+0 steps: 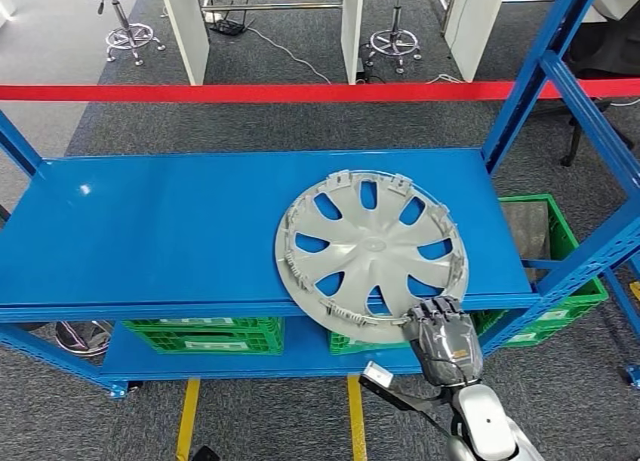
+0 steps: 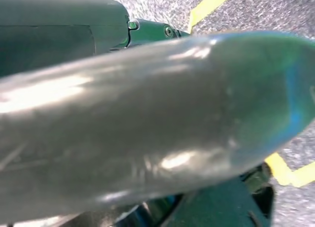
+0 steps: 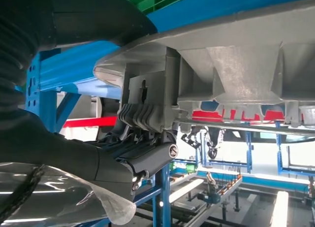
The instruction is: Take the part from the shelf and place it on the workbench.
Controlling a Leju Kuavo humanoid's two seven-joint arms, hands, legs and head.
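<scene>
The part is a silver wheel cover [image 1: 371, 246] lying flat on the blue shelf [image 1: 151, 221], its near rim hanging over the shelf's front edge. My right hand [image 1: 444, 339] grips that overhanging rim from the front, fingers on top. In the right wrist view the wheel cover's upper side shows, with my right hand [image 3: 141, 158] reaching over a rim clip. In the left wrist view, part of my left hand [image 2: 148, 31] appears dark and blurred, so how its fingers lie is unclear.
Green crates [image 1: 204, 333] sit on the lower shelf level, and another green crate [image 1: 562, 241] stands at the right. A blue upright [image 1: 528, 81] rises at the shelf's right end. A red tape [image 1: 302, 92] runs across behind. Stools [image 1: 121, 31] and white table legs stand beyond.
</scene>
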